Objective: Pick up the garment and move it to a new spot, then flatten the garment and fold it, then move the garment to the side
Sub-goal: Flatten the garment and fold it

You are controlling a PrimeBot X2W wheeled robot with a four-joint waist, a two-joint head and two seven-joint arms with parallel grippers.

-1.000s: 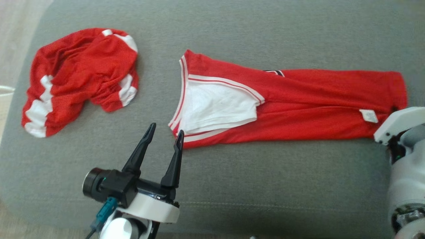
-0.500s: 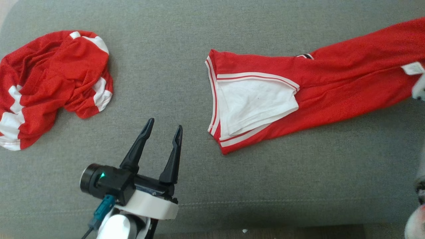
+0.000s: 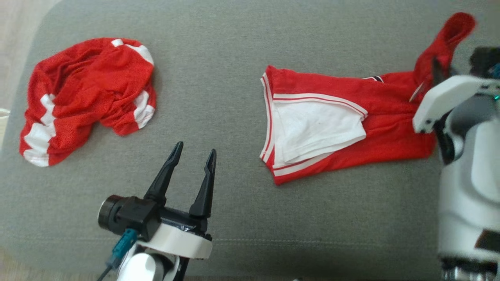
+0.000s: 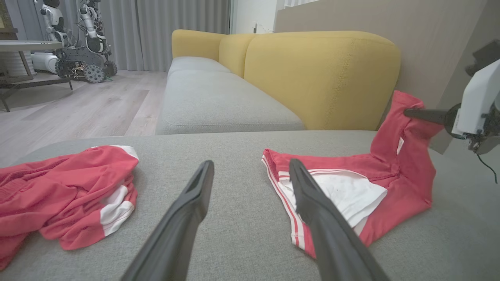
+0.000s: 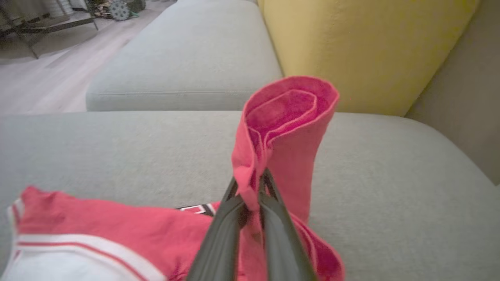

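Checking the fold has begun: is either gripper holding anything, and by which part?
The right gripper is shut on the spread-out red garment, fingers pinching its raised end; the left gripper is open, holding nothing.

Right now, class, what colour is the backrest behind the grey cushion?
The backrest is mustard yellow; the left wrist view shows it best.

Left gripper [image 3: 196,148] low, jaws wide apart; right gripper [image 5: 250,182] high, jaws pinched together.

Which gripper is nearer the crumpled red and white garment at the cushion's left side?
Left. The left gripper sits open beside the crumpled garment, not touching it; the right gripper is far across, shut on the long jersey.
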